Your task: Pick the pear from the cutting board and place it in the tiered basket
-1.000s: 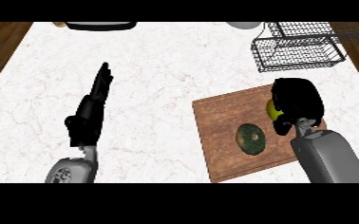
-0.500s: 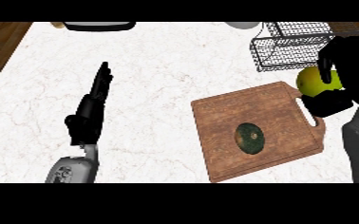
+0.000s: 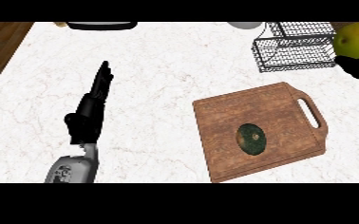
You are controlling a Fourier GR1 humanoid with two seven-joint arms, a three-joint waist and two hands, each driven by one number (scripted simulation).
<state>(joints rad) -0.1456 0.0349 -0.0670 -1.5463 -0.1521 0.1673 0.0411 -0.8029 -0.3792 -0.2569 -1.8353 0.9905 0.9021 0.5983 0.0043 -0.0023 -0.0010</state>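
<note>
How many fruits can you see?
2: a yellow-green pear at the right edge beside the wire basket, and a dark green fruit on the cutting board. Others may be hidden.

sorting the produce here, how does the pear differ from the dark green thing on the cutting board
The pear is yellow-green and off the board, at the view's right edge beside the tiered basket, with the right hand just below it. The dark green fruit is far darker, lies flat on the cutting board and no hand touches it. Both look rounded.
</note>
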